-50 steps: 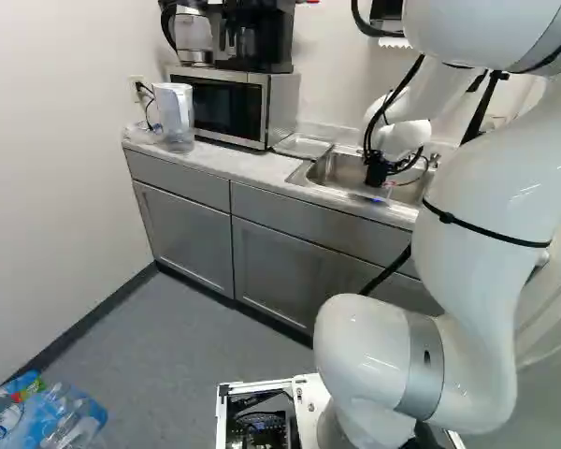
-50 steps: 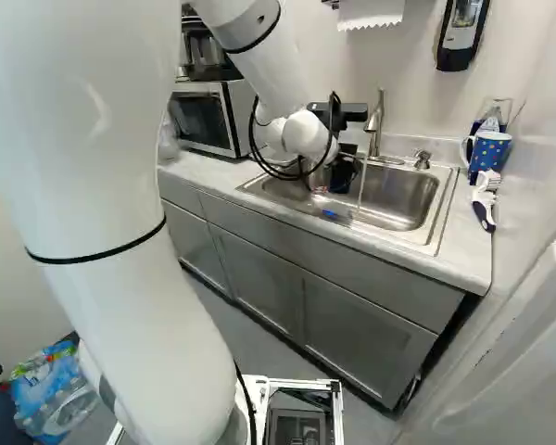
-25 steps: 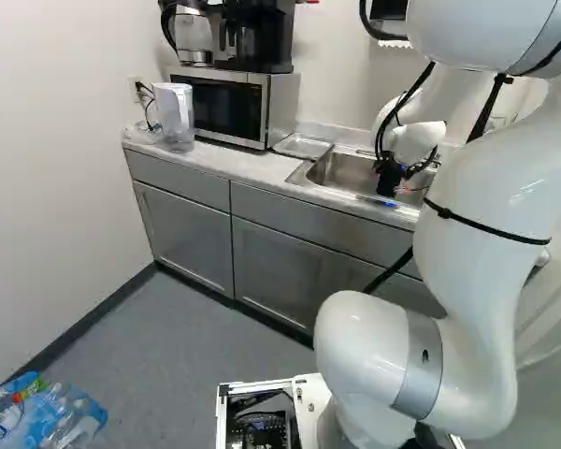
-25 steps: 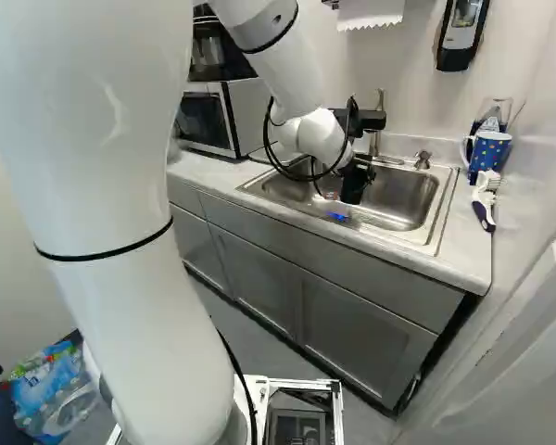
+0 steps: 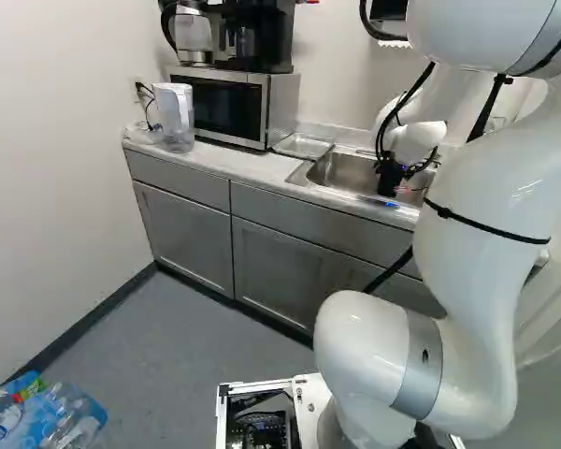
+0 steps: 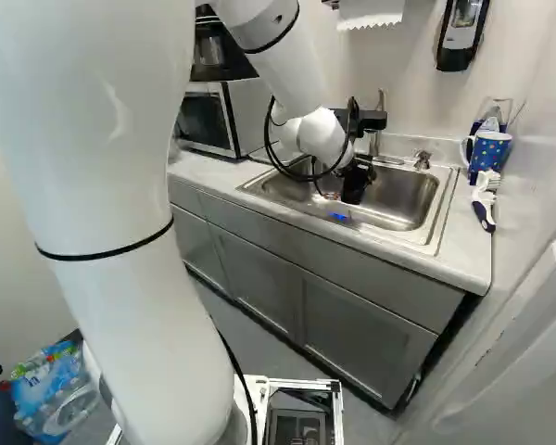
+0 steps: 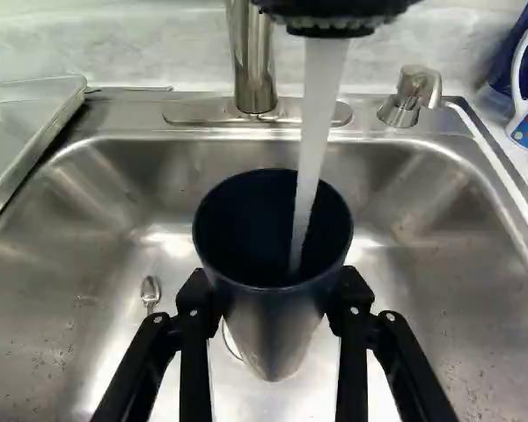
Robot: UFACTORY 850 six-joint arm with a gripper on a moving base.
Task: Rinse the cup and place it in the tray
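Base parked, joint at the foot of both base views steady. Working left to right.

Shallow metal tray [image 7: 22,132] sits beside the sink, at the end of the white worktop [image 5: 234,164] nearer the microwave [image 5: 229,108]. I see no shift in it; it's the likely set-down spot.

Small steel spoon [image 7: 150,292] in the stainless sink [image 7: 462,272], just beside my gripper [image 7: 275,303]. Worth keeping clear of.

Main change: over the last second my white arm [image 6: 317,136] has carried the gripper rightward in both base views, nearly all of it in the first half; since then almost no motion. The stream [image 7: 311,141] showed apart from the gripper in the right base view; now, by the wrist view, it runs into the dark navy cup with metallic lower wall [image 7: 271,330]. Black fingers pinch the cup from two sides, over the sink, mouth up under the black spray head [image 7: 334,16]. I read this as rinsing under way, perhaps midway through the job. Next I'd tip the water out, then go for the tray. A filling cup will get heavier and might slip.

Silver faucet post [image 7: 251,61] stands behind; further right, metal soap pump [image 7: 407,98] and blue dotted mug [image 6: 491,150], both unchanged.
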